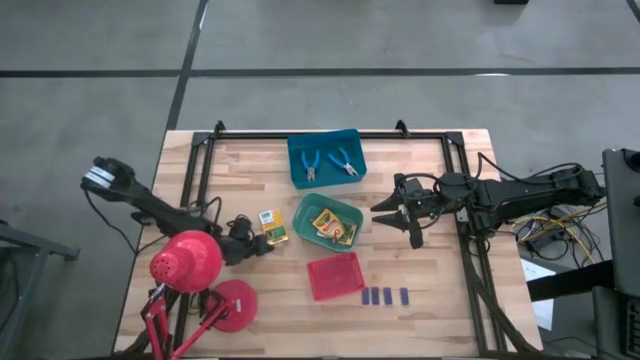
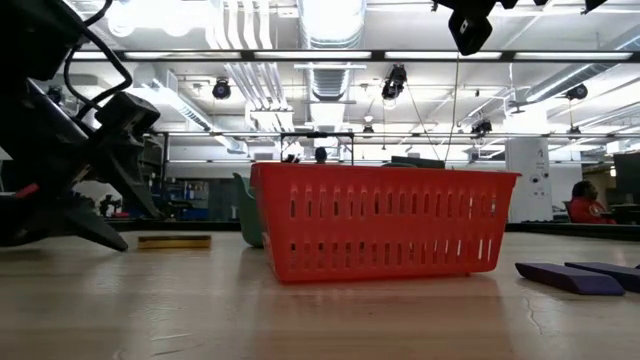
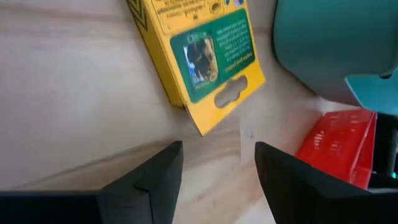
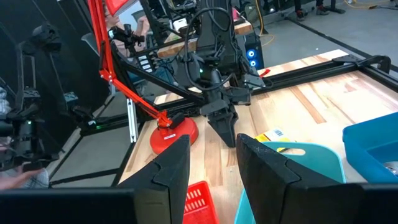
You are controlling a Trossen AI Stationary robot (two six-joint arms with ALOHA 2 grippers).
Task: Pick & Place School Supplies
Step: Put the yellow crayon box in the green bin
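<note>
One flat yellow-and-green box (image 1: 272, 228) lies on the table left of the green tray (image 1: 300, 215); more such boxes (image 1: 335, 226) lie inside that tray. Two blue-handled tools (image 1: 327, 163) lie in the blue tray (image 1: 295, 165). A row of dark blue blocks (image 1: 385, 296) lies right of the red tray (image 1: 335, 276). My left gripper (image 3: 217, 155) is open and low over the table, just short of the loose box (image 3: 199, 56), touching nothing. My right gripper (image 1: 398, 220) is open and empty, raised above the table right of the green tray.
A red desk lamp (image 1: 188, 262) with its round base (image 1: 232, 305) stands at the near left, close beside my left arm. In the low view the red tray (image 2: 380, 225) stands in front, the box (image 2: 175, 241) left of it and the blocks (image 2: 570, 277) right of it. A black frame (image 1: 465, 200) borders the table.
</note>
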